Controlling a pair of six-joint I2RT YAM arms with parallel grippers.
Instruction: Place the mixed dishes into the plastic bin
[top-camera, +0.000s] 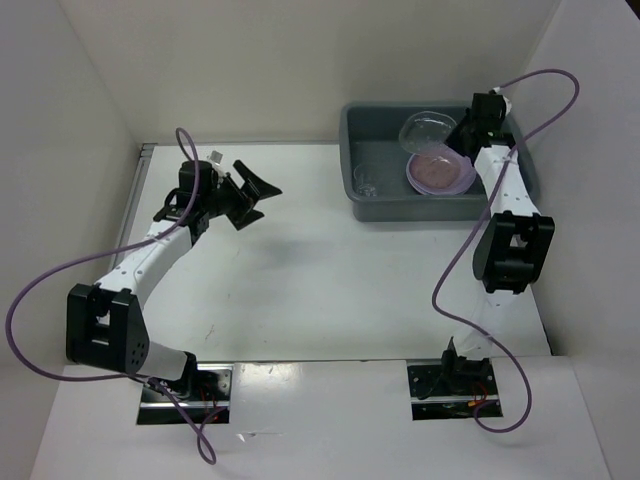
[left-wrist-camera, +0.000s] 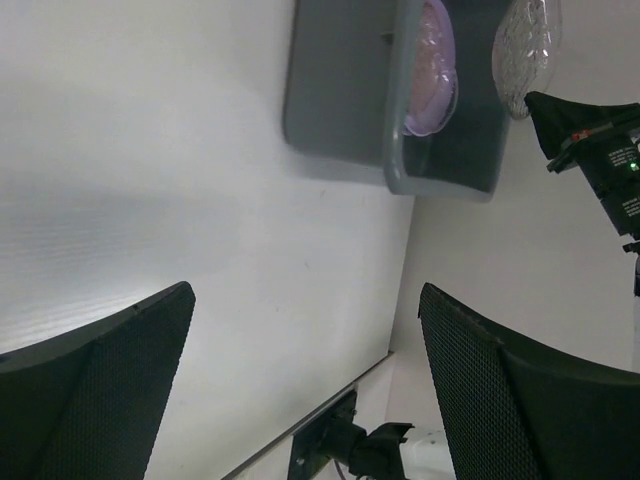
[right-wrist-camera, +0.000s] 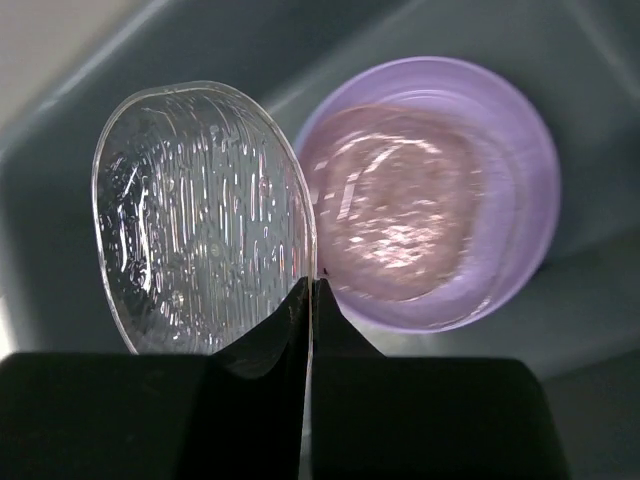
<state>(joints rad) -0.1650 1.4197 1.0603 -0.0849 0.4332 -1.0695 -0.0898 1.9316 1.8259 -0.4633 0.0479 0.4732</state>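
Right wrist: right pincer (right-wrist-camera: 312, 285) grips clear plate (right-wrist-camera: 200, 220) on edge over bin (right-wrist-camera: 420, 40), best laid flat onto lavender plate (right-wrist-camera: 532, 160); left pincer (left-wrist-camera: 305, 295) released.

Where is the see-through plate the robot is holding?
Top view, upper right: the clear plate stands on edge in the right gripper, over the bin, next to the lavender plate inside it.
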